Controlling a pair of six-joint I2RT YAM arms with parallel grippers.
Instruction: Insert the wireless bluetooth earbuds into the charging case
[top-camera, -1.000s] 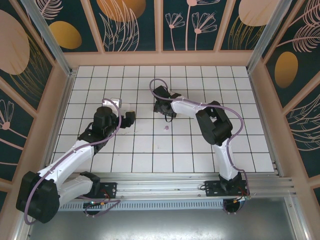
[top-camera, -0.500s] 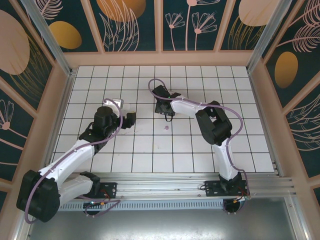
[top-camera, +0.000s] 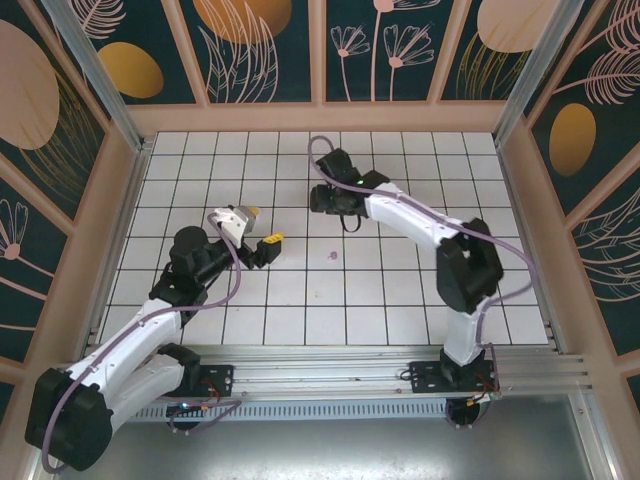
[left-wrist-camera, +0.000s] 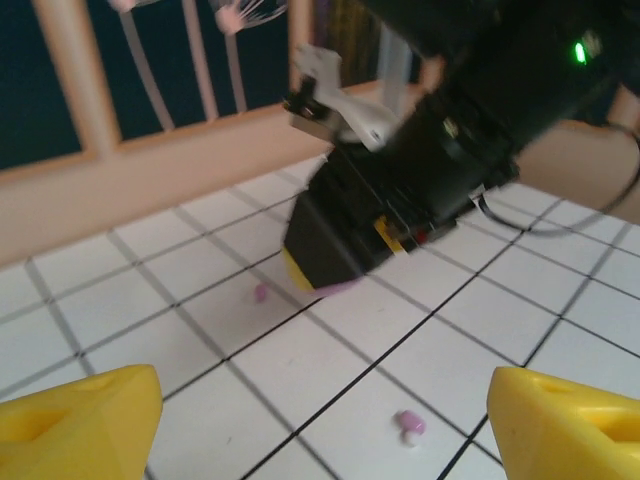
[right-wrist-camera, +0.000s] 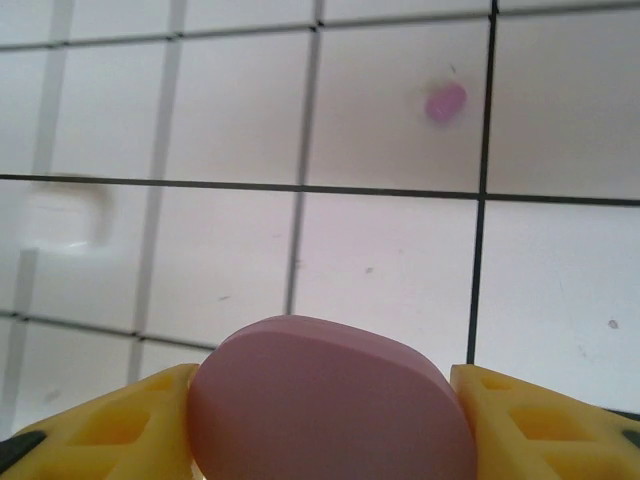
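Right pincer (right-wrist-camera: 325, 432) clamps the lilac case (right-wrist-camera: 330, 365) above the desk (left-wrist-camera: 330, 365), likely steadying it for loading. Left pincer (left-wrist-camera: 320, 430) stands apart, empty, facing it. Earbuds (left-wrist-camera: 410, 425) lie loose below.

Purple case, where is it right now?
In the right wrist view, the purple case sits pinched in the right gripper, above the white tiles, with a lilac earbud on a tile beyond it.
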